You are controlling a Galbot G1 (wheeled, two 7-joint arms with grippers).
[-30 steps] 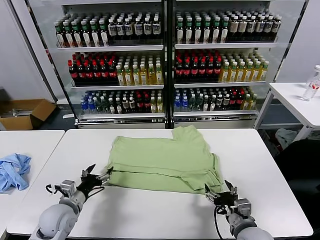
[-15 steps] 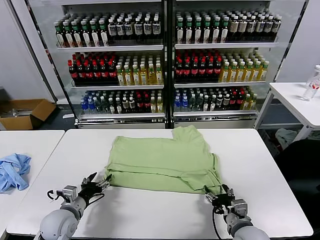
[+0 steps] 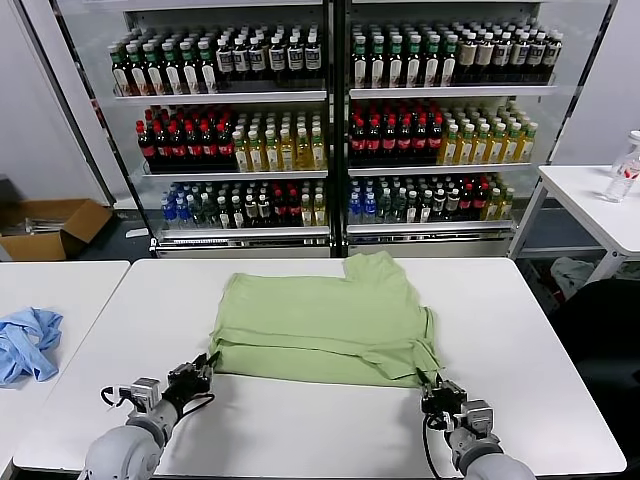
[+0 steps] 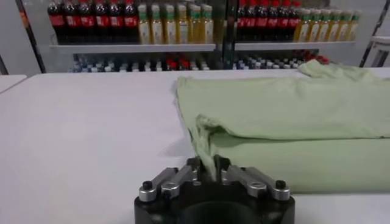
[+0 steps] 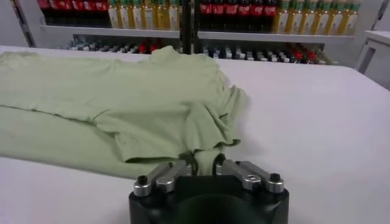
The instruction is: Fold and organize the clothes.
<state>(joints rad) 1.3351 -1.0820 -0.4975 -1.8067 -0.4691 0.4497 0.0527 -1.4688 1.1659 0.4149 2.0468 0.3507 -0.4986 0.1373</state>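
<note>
Shirt (image 3: 325, 325) flat at worktop (image 3: 520, 330) centre. Left gripper (image 3: 197, 374) at 7 o'clock, right gripper (image 3: 441, 391) at 5 o'clock; jaws clenched on near hem corners, likely to lift the edge evenly for folding.

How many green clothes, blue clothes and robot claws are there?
Green shirt: 1
Blue cloth on the side table: 1
Robot claws: 2, the left claw and the right claw, each shut on the green shirt's near edge
Total: 4
</note>
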